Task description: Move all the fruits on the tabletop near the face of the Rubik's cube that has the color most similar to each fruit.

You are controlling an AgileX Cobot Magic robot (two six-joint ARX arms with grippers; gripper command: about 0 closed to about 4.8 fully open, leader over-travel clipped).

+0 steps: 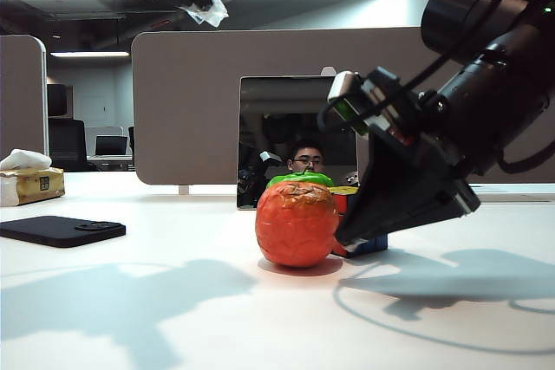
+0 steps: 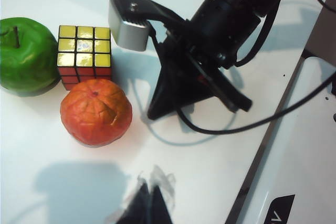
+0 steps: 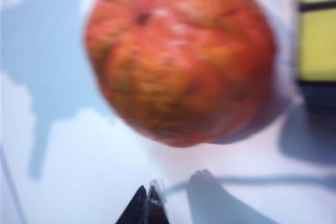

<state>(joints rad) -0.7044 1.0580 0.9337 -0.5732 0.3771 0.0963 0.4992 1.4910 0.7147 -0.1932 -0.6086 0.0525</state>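
The white counter [image 1: 130, 301] carries the Rubik's cube [image 2: 84, 56] as its central landmark. The green apple [image 2: 25, 56] rests just beside the cube, touching or nearly so. The orange fruit [image 2: 96, 111] sits against the cube's red-orange face. Well away from the cube lie a flat black pad [image 1: 61, 230] and, farther off, a tissue box [image 1: 30, 181].

Apple [image 2: 25, 56]: glossy bright green, brown stem. Orange fruit [image 2: 96, 112]: orange-red, wrinkled line pattern. Rubik's cube [image 2: 84, 56]: yellow top face, red side face, black grid edges. Tabletop [image 2: 63, 182]: white. Both grippers: black.
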